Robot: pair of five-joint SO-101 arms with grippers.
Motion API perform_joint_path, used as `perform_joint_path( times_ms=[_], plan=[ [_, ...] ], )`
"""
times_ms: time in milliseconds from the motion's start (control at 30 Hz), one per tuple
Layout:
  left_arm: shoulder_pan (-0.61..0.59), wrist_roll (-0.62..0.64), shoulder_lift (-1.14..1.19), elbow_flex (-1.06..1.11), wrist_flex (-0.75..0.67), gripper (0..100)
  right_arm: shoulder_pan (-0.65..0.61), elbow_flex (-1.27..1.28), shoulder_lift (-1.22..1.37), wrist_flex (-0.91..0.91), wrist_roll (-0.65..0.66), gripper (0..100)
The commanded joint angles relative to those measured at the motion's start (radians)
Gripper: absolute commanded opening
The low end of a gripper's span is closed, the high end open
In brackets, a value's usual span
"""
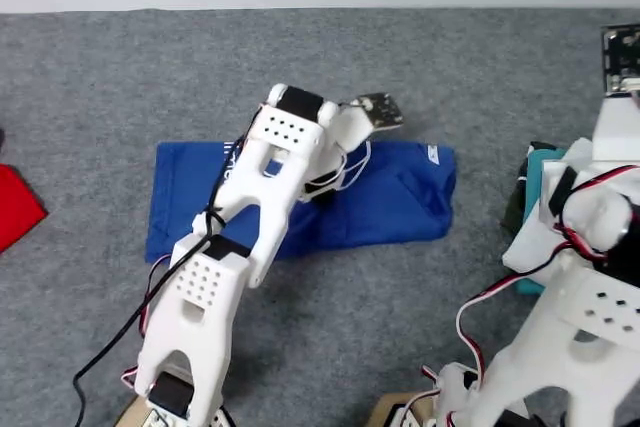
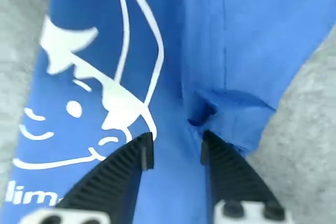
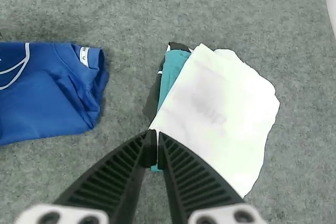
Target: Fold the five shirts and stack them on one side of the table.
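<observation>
Blue shirt [image 1: 400, 202] lies in the middle of the counter [image 1: 480, 77], folded into a long strip. Your left pincer [image 2: 176, 141] is spread a little, low over the cloth. Your right pincer [image 3: 157, 141] is pressed together above the white shirt [image 3: 220, 114] that tops the pile. I think you are mid-fold: next, pinch one end and bring it over the other

Blue shirt [image 1: 400, 197] folded flat, white shirt [image 3: 220, 114] atop teal shirt [image 3: 169, 74]
</observation>
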Motion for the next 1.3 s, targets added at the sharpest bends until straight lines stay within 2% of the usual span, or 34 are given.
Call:
perform_joint_path(
  times_ms=[0, 167, 467, 767, 967, 1267],
  plan=[
    [0.018, 0.008, -0.020, -0.119, 0.035, 15, 0.010, 0.002, -0.010, 0.030, -0.003, 0.9],
    [0.028, 0.009, -0.043, -0.176, 0.037, 15, 0.002, 0.002, -0.010, 0.030, -0.003, 0.9],
    [0.115, 0.009, -0.120, 0.050, 0.032, 15, -0.128, 0.064, -0.008, 0.022, -0.008, 0.9],
    [-0.046, -0.037, 0.026, 0.010, -0.008, 15, -0.133, 0.077, -0.008, 0.022, -0.009, 0.9],
    [-0.064, -0.041, 0.094, -0.016, 0.008, 15, -0.133, 0.077, -0.008, 0.022, -0.009, 0.9],
    [-0.015, -0.034, -0.166, -0.004, 0.035, 15, -0.133, 0.077, -0.010, 0.024, -0.009, 0.9]
  ],
)
